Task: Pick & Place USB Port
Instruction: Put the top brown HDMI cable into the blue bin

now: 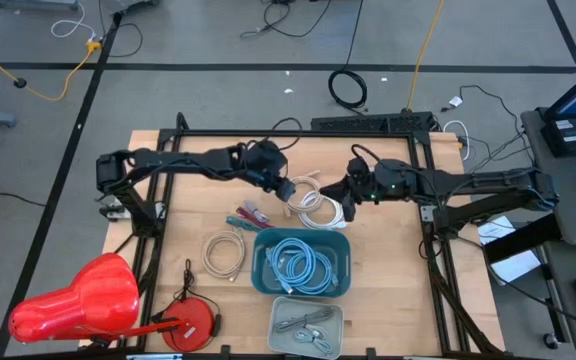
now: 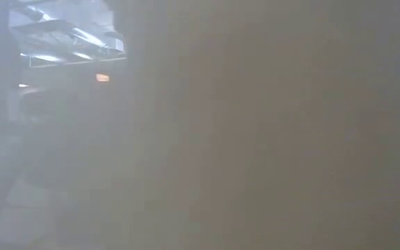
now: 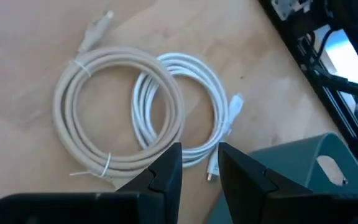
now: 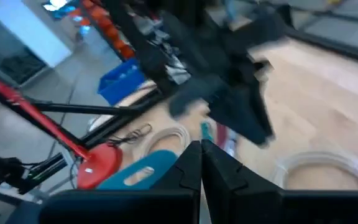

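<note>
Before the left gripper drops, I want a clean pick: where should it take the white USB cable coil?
Probably from above, across the bundled strands on the white USB cable coil nearest the left gripper, away from where the beige coil overlaps it. The coil lies flat; its loose plug end offers little hold.

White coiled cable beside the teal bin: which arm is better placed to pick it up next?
Left, probably. The left claw is open right above the white cable, beside the beige coil. The right claw is shut and faces elsewhere.
</note>
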